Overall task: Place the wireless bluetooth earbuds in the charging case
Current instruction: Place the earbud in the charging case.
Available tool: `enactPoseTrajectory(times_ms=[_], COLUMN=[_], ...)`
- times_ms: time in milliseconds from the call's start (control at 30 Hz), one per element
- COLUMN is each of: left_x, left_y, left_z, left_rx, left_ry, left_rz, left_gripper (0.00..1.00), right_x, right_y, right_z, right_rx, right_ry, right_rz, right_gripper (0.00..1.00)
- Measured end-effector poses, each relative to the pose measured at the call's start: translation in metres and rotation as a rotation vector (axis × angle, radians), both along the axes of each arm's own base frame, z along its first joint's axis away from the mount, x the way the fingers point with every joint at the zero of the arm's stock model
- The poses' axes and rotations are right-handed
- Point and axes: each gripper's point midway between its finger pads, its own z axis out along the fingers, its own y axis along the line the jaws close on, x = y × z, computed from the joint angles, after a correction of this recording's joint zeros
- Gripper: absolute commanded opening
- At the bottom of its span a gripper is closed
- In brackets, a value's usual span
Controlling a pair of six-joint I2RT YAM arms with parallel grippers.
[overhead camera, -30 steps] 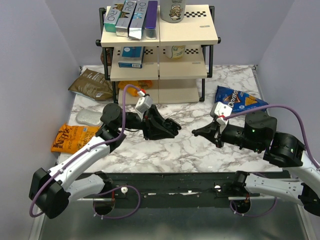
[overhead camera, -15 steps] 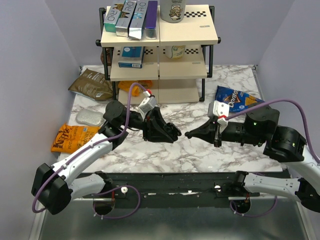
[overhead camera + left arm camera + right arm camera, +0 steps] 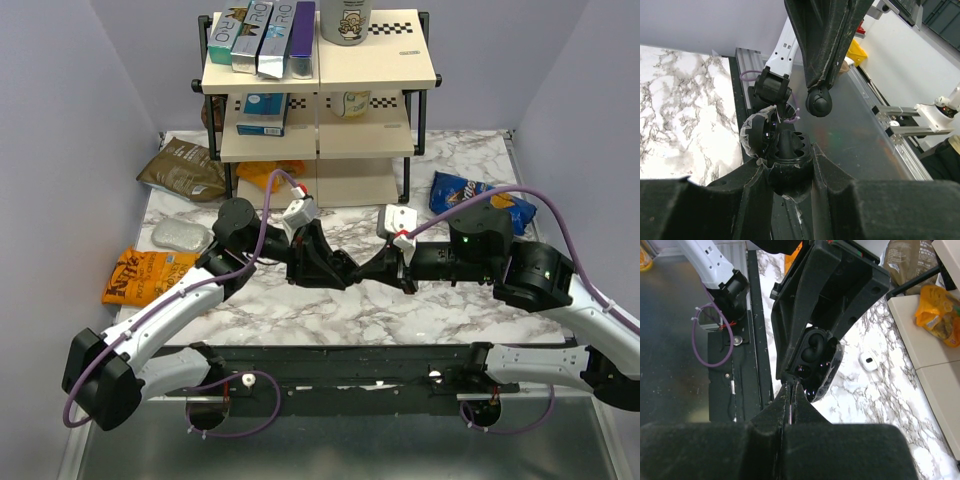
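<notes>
My left gripper [image 3: 337,268] is shut on the black charging case [image 3: 788,161], gripping its body and holding it above the table. The case's lid [image 3: 757,138] stands open. In the right wrist view the open case [image 3: 815,356] shows its dark glossy wells, with a rounded black shape in one of them. My right gripper [image 3: 370,271] is shut on one tiny black earbud [image 3: 818,103], which hangs from its tips just above the open case. In the right wrist view the gripper's tips [image 3: 790,385] meet at the case's near rim and hide that bud. The other earbud cannot be picked out.
A shelf rack [image 3: 320,150] with boxes stands at the back. A blue Doritos bag [image 3: 462,190] lies back right. An orange chip bag [image 3: 140,275], a silver pouch [image 3: 180,235] and a brown bag [image 3: 185,168] lie left. A small white object [image 3: 868,360] lies on the marble.
My right arm has swung left until its tips meet the case held by the left gripper. The left gripper has moved slightly down with the case.
</notes>
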Motion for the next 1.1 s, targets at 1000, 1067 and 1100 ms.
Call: enactPoseTrajectory(times_ms=[1000,1067,1100], left_x=[-0.004,-0.004,-0.004], left_y=[0.004,0.004,0.004], left_z=[0.001,0.001,0.001], left_rx=[-0.007,-0.007,-0.007], left_ry=[-0.041,-0.041,-0.041], left_rz=[0.004,0.004,0.005], left_gripper=[0.00,0.00,0.00], right_x=[0.006,0.006,0.006], right_y=[0.007,0.008,0.008], right_z=[-0.015,-0.015,-0.015], right_rx=[-0.029,-0.029,-0.029], right_ry=[0.004,0.004,0.003], right_rz=[-0.018,-0.019,-0.020], right_gripper=[0.01,0.01,0.01])
